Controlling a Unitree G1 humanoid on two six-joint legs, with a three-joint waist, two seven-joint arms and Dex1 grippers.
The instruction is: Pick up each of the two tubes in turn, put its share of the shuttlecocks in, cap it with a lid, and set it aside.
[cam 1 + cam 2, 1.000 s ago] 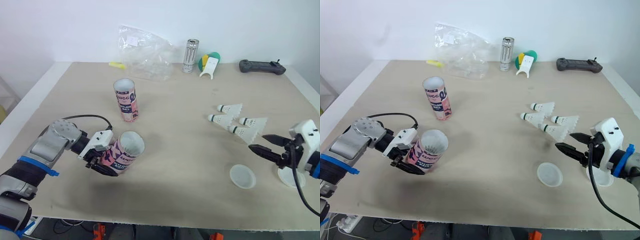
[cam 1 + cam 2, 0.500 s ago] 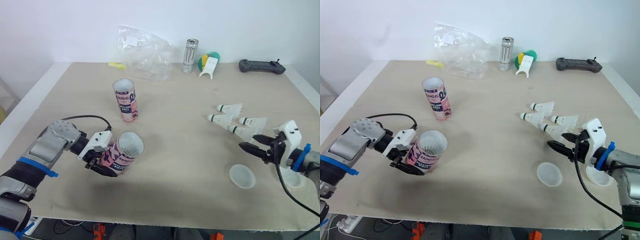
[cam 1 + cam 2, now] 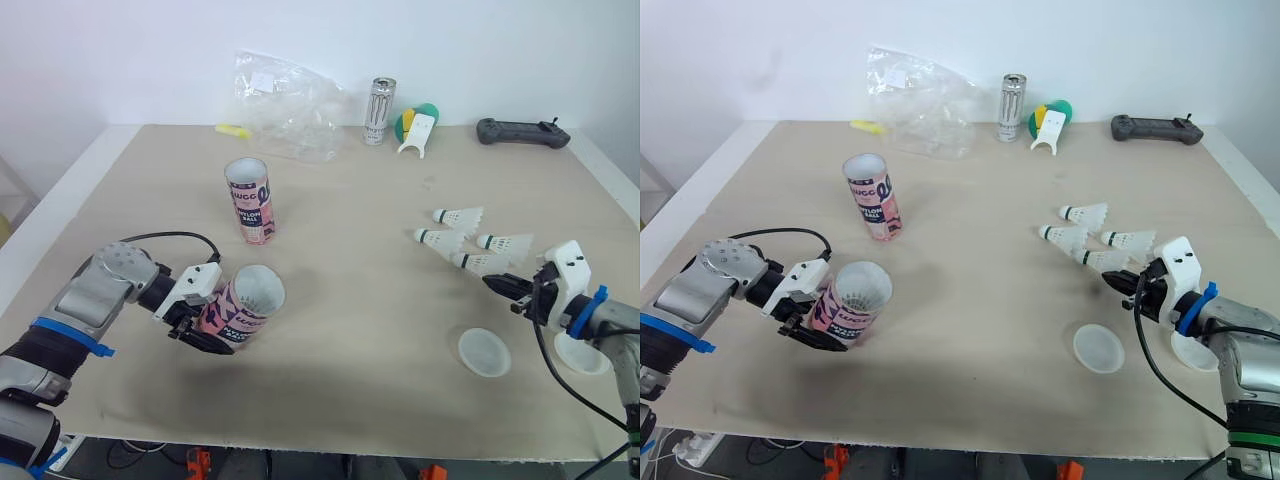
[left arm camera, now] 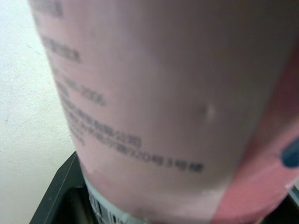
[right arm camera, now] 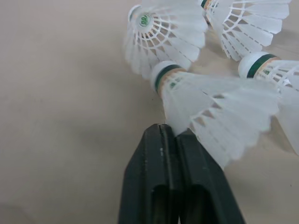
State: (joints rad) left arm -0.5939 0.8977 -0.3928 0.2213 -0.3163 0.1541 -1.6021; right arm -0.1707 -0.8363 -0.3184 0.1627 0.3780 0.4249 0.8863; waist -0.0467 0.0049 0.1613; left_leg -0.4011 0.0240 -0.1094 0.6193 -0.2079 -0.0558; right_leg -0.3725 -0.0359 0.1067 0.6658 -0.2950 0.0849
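My left gripper (image 3: 205,322) is shut on a pink tube (image 3: 245,305), held tilted with its open mouth facing up and to the right; its printed wall (image 4: 154,93) fills the left wrist view. A second pink tube (image 3: 252,200) stands upright farther back. Several white shuttlecocks lie at the right; the nearest shuttlecock (image 3: 478,262) has its skirt edge pinched at the tips of my shut right gripper (image 3: 493,282). In the right wrist view the black fingers (image 5: 154,158) are pressed together against that shuttlecock (image 5: 219,107). A round lid (image 3: 485,352) lies near the front, and another lid (image 3: 582,356) lies under my right wrist.
Along the back edge sit a crumpled clear plastic bag (image 3: 285,105), a silver can (image 3: 380,110), a white and green item (image 3: 418,128) and a black controller (image 3: 523,132). A small yellow item (image 3: 234,130) lies beside the bag.
My right gripper has moved left and away from the front edge to the nearest shuttlecock, and its fingers have gone from open to shut. The left gripper still holds the tube in place.
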